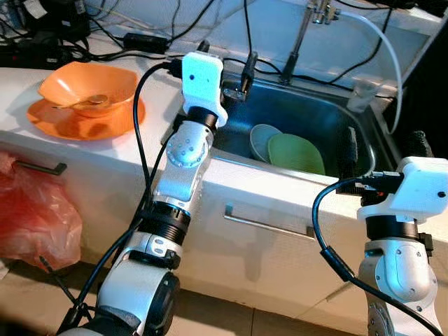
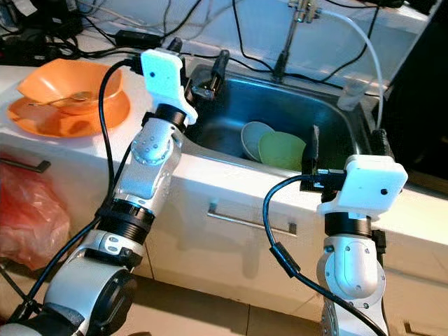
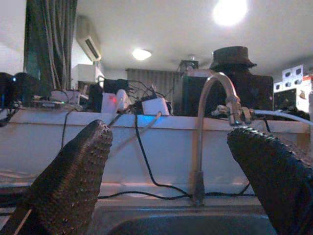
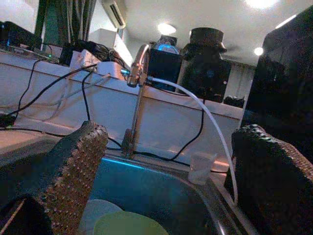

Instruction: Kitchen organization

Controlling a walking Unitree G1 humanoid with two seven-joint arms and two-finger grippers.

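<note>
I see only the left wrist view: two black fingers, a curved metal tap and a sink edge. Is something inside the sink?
Observer: Yes, a light green round plate lies in the steel sink, overlapping a pale grey-green plate.
Operator: Where is my left hand compared to them?
Observer: The left hand is open over the sink's back left corner, apart from both plates.
Operator: And the right hand?
Observer: The right hand is open at the sink's right front, also holding nothing.
Operator: Anything on the counter?
Observer: An orange plastic bowl with a spoon sits on an orange plate, left of the sink.
</note>
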